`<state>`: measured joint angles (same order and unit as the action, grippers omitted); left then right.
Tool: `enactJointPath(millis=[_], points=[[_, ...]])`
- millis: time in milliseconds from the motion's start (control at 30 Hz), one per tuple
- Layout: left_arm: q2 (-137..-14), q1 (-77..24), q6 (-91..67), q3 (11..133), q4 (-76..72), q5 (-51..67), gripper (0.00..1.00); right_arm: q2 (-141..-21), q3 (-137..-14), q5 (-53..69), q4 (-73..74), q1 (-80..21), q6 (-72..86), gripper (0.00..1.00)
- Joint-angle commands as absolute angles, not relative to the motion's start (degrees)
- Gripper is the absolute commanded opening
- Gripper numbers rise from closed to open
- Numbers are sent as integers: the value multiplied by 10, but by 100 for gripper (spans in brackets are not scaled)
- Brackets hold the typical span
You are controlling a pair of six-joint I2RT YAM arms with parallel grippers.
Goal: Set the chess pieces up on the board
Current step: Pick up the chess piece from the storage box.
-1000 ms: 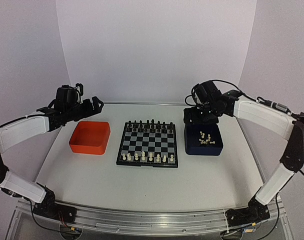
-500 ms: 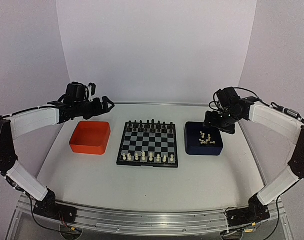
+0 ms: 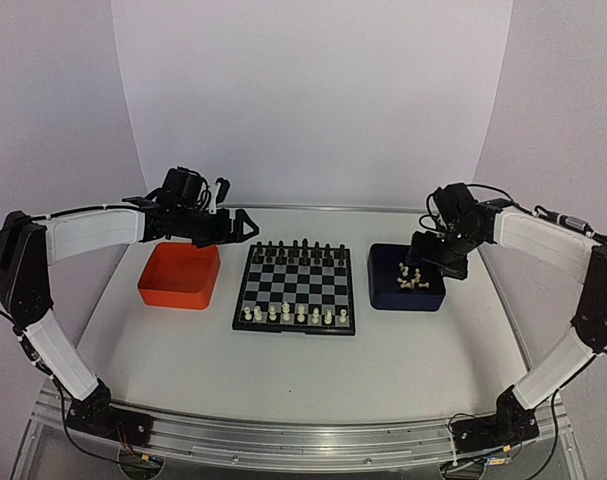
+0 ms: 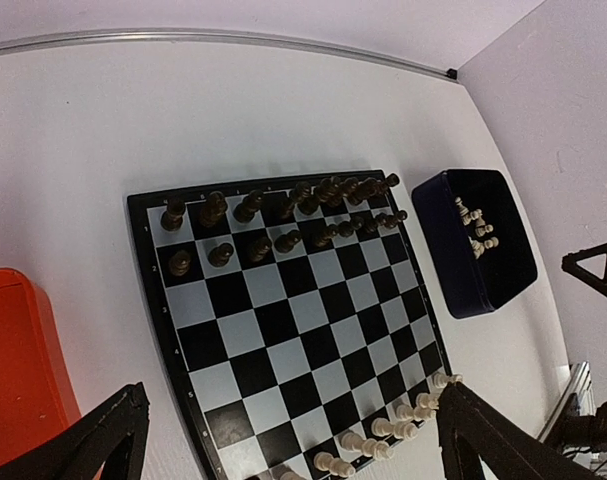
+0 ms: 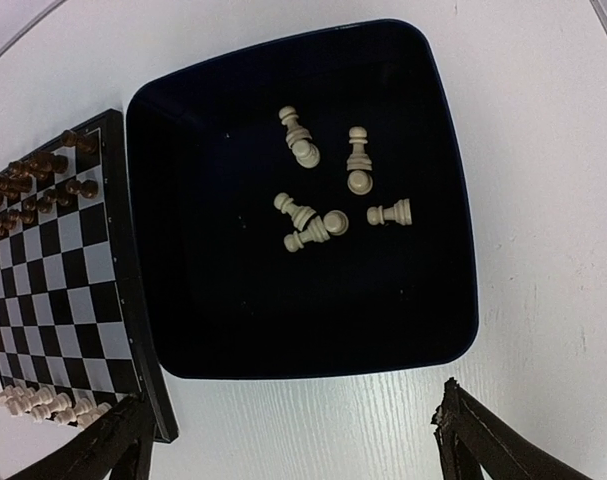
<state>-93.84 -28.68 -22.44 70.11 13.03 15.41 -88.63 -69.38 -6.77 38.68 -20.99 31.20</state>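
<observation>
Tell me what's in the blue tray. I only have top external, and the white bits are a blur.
Observer: The right wrist view shows about eight chess pieces in the dark blue tray. Two overlap, so I can't split them.
Operator: Standing or tipped?
Observer: Most tipped on their sides, about three upright, clustered mid-tray, none against a wall.
Operator: Right pincer carrying anything?
Observer: No. The right pincer is open, with nothing between its fingers.
</observation>
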Motion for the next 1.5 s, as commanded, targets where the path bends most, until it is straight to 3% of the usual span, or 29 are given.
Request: enactJointPath(millis=[0,400,633,1033,1200,1467], points=[[-932,-283,-222,723,130,129,100,-921,-704,-50,395,-201,333,93],[-940,-283,-234,732,139,109,100,-1050,-806,-88,396,-193,274,81],[-946,-283,-238,737,145,100,100,-1155,-893,-108,396,-182,222,53],[-938,-283,-246,727,152,91,100,-1235,-950,-97,396,-167,219,24],[-938,-283,-248,726,152,92,100,-1241,-954,-96,396,-166,213,18],[-935,-283,-252,719,149,94,100,-1254,-971,-89,396,-166,200,17]])
